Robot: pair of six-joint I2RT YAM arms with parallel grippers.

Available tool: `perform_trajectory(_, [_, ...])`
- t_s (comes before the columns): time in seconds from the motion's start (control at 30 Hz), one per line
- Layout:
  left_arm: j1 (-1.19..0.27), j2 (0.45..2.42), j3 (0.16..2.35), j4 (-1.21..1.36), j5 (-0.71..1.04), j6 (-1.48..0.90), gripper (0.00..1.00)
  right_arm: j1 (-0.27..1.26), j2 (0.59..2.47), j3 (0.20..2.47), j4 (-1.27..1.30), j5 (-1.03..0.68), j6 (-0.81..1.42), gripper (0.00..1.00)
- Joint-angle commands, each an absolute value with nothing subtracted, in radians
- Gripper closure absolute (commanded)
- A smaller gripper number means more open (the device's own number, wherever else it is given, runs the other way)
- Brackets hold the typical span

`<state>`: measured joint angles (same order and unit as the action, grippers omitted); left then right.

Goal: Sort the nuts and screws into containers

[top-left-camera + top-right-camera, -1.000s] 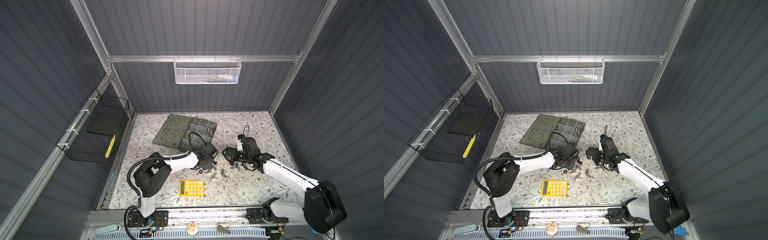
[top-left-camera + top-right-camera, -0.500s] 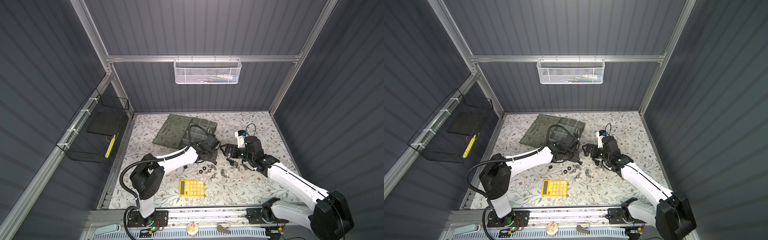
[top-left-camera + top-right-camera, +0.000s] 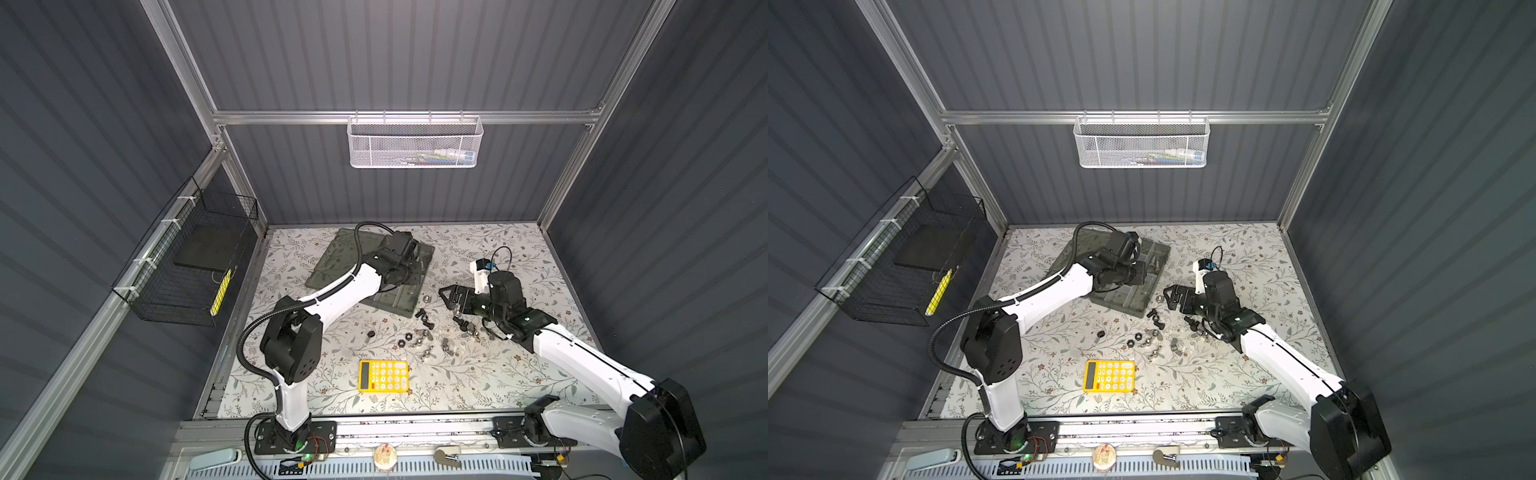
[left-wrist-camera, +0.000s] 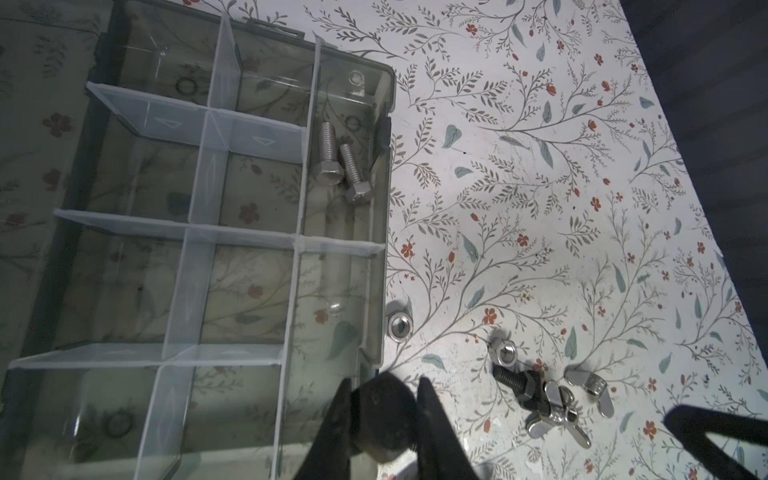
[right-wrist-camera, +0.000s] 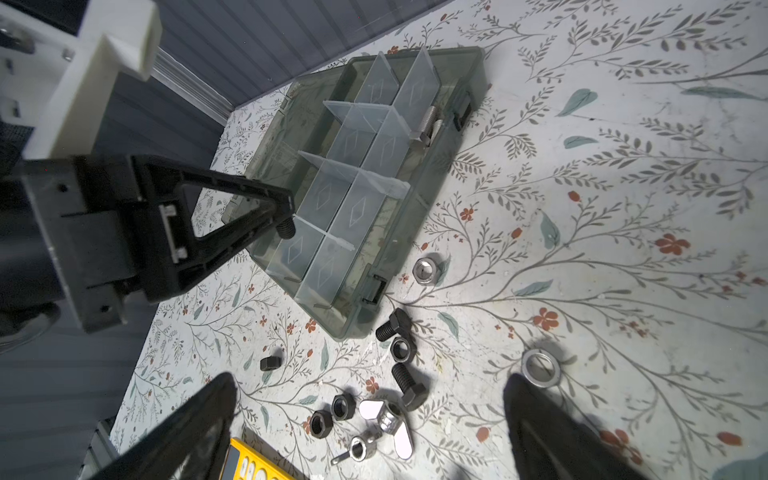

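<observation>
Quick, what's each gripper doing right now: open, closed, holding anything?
Left gripper: closed on a black screw.
Right gripper: open, holding nothing.

The left arm [image 3: 345,291] is seen stretched across the floral table [image 3: 498,374], its wrist held over the open organiser box [image 3: 397,300], whose lid [image 3: 332,262] is laid flat beside it. The right gripper [image 3: 449,299] is held low, jaws spread wide, just off the box's near corner, with a silver nut [image 3: 425,298] lying close by. Black screws [image 3: 424,318] and mixed nuts [image 3: 415,338] are scattered between the box and a yellow calculator [image 3: 383,376]. One black nut [image 3: 370,334] is set apart to the left. A white mesh basket [image 3: 415,143] is hung on the back wall and a black wire basket [image 3: 187,266] on the left wall.
</observation>
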<state>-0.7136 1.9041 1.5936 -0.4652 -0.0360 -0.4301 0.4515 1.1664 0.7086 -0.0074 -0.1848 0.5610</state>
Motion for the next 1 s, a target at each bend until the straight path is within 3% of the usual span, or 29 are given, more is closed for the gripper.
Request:
perform_trajectory(0.0, [-0.713, 1.967, 1.623, -0.480, -0.019, -0.401, 0.80, 0.454, 1.177, 0.718, 0.015, -0.190, 0.575, 0.01])
perform_trajectory(0.6, [-0.676, 2.088, 1.567, -0.458, 0.028, -0.408, 0.75, 0.455, 1.207, 0.678, 0.045, -0.197, 0.595, 0.01])
perform_trajectory(0.97, [-0.676, 2.054, 1.540, -0.461, 0.035, -0.400, 0.57, 0.454, 1.203, 0.673, 0.031, -0.178, 0.595, 0.01])
